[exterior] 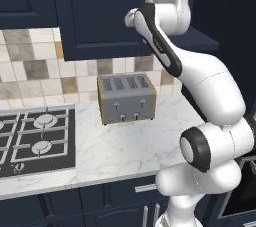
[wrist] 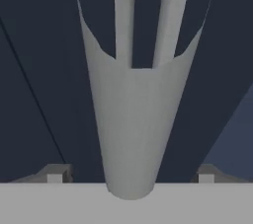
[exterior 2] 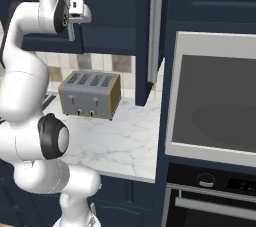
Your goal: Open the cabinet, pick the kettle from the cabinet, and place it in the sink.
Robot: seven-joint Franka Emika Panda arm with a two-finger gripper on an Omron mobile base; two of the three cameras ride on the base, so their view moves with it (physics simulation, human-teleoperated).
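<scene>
Cabinet (exterior: 100, 16) handle (wrist: 131, 119) sits between the gripper's (wrist: 131, 178) spread fingertips, at twelve o'clock; nothing clamped yet, so pulling now could slip off.

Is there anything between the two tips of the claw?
Yes: in the hand view the cabinet's silver bar handle rises between the claw tips, which stand wide apart.

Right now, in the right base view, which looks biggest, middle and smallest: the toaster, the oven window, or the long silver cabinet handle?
1. Oven window, biggest, though nearer the camera.
2. Toaster.
3. Cabinet handle, taller than the toaster but thinnest.
</scene>
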